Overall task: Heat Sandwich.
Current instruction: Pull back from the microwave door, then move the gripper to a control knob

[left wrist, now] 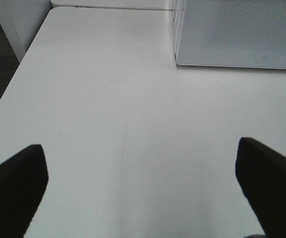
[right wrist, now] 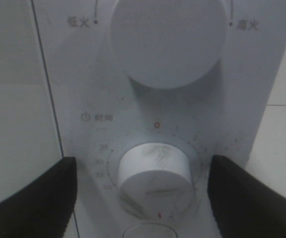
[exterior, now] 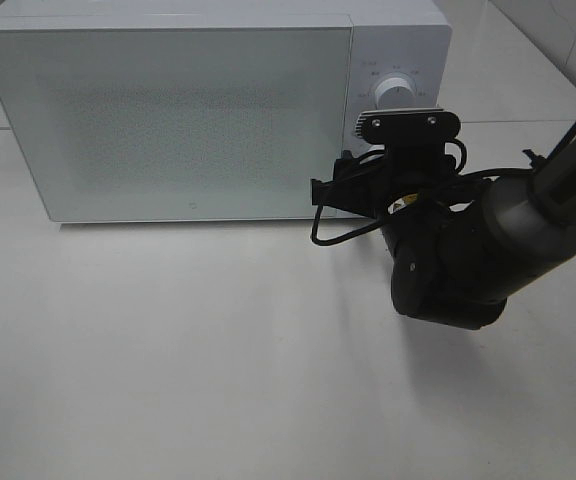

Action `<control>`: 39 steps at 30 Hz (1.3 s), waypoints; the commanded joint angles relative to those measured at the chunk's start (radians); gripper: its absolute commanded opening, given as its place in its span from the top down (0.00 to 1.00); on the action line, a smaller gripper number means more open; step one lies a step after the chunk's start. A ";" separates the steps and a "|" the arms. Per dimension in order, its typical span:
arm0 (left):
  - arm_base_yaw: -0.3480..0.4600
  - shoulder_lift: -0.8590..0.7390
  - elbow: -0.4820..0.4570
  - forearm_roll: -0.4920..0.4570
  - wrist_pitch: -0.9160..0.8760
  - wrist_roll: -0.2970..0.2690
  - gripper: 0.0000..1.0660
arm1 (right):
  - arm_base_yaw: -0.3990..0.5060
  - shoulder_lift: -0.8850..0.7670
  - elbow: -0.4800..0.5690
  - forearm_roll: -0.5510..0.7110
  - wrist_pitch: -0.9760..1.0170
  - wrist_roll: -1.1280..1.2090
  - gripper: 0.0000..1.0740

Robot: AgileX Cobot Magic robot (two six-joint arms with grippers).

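Black right claw [right wrist: 143, 196] straddles the timer knob [right wrist: 153, 173], jaws apart.

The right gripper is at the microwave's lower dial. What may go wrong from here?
1. The right gripper stands open around the timer dial without touching it; closing off-centre, it might slip on that smooth round dial.
2. The upper dial sits close above, so a drift upward could bump it.
3. No sandwich shows in any view and the microwave door is shut, so it may run empty.
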 commanded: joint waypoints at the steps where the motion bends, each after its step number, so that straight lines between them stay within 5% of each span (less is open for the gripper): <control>1: 0.001 -0.024 0.002 -0.002 -0.009 0.000 0.08 | -0.005 -0.001 -0.007 0.000 -0.001 0.001 0.52; 4: 0.001 -0.024 0.002 -0.002 -0.009 0.000 0.08 | -0.005 -0.001 -0.007 0.000 -0.002 0.001 0.79; 8: 0.001 -0.024 0.002 -0.002 -0.009 0.000 0.08 | -0.005 -0.001 -0.007 0.004 -0.002 0.001 0.92; 24: 0.001 -0.024 0.002 -0.002 -0.009 0.000 0.08 | -0.005 -0.001 -0.007 0.015 -0.009 0.068 0.88; 39: 0.001 -0.024 0.002 -0.002 -0.009 0.000 0.08 | -0.005 -0.001 -0.006 0.009 -0.037 0.626 0.88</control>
